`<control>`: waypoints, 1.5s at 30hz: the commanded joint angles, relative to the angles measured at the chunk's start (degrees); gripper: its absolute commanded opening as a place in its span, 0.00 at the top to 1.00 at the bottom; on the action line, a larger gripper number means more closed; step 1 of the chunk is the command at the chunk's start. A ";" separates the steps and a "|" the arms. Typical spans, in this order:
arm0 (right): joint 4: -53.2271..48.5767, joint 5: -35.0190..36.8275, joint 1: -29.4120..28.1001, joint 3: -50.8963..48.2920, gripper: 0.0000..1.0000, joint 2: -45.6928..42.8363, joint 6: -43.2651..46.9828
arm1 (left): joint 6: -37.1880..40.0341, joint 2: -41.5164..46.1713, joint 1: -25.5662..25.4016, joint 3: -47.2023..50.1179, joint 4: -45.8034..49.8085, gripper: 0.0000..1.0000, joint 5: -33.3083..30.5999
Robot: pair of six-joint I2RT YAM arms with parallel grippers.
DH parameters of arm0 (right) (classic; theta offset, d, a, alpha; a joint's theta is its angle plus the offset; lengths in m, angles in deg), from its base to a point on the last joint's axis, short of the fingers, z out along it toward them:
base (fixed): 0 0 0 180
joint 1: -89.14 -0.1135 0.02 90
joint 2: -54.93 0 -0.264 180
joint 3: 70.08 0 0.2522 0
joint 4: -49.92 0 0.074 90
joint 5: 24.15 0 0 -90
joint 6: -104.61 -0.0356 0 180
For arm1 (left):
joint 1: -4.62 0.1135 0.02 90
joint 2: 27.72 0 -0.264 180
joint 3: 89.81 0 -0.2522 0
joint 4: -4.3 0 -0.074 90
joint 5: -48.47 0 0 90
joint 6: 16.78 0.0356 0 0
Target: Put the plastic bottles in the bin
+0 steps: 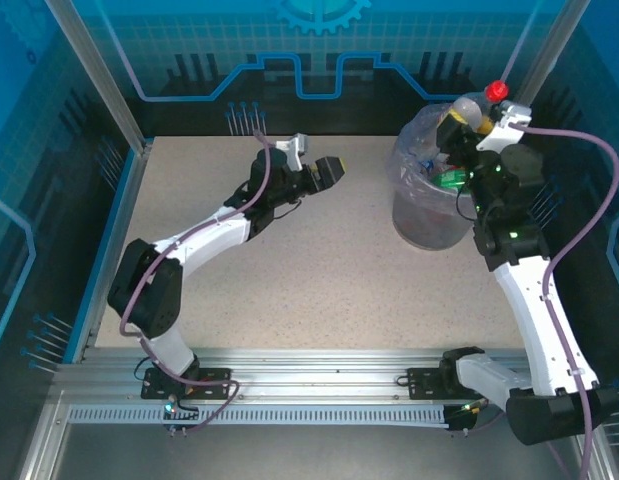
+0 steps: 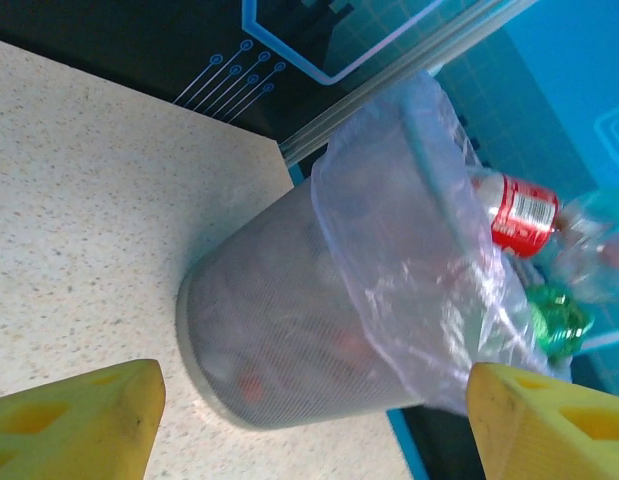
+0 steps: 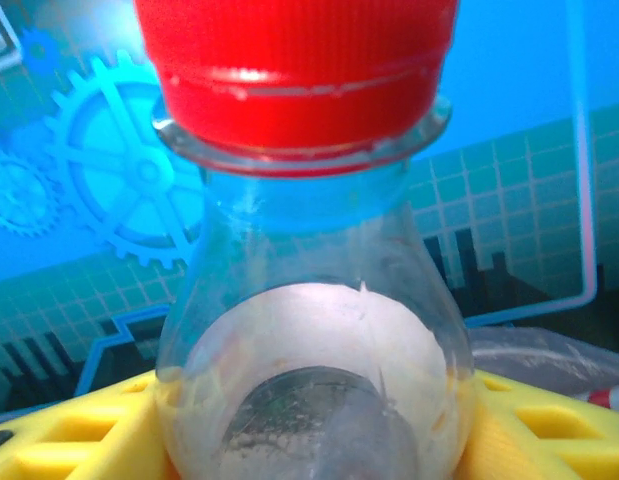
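Observation:
My right gripper is shut on a clear bottle with a red cap, held over the far right rim of the bin. In the right wrist view the bottle's body sits between the yellow fingers. The bin is a grey mesh bucket lined with a pale-purple bag. A red-labelled bottle and a green bottle show at its mouth, and more bottles show dimly through the mesh. My left gripper hangs open over the table, left of the bin, holding nothing.
The speckled table stretches between the arms. Dark printed walls with a metal post stand close behind the bin, and the bin is near the table's back right corner.

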State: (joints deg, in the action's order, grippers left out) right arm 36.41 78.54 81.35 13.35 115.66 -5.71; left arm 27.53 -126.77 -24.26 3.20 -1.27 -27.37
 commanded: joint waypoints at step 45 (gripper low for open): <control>-12.20 -3.02 5.05 -5.43 0.23 -5.00 1.33 | 3.59 -28.02 -11.49 -46.06 24.23 0.36 -4.65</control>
State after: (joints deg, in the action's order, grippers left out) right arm 32.36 76.12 85.57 0.63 110.81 -6.62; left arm 30.11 -153.81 -35.74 -43.38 22.53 -30.87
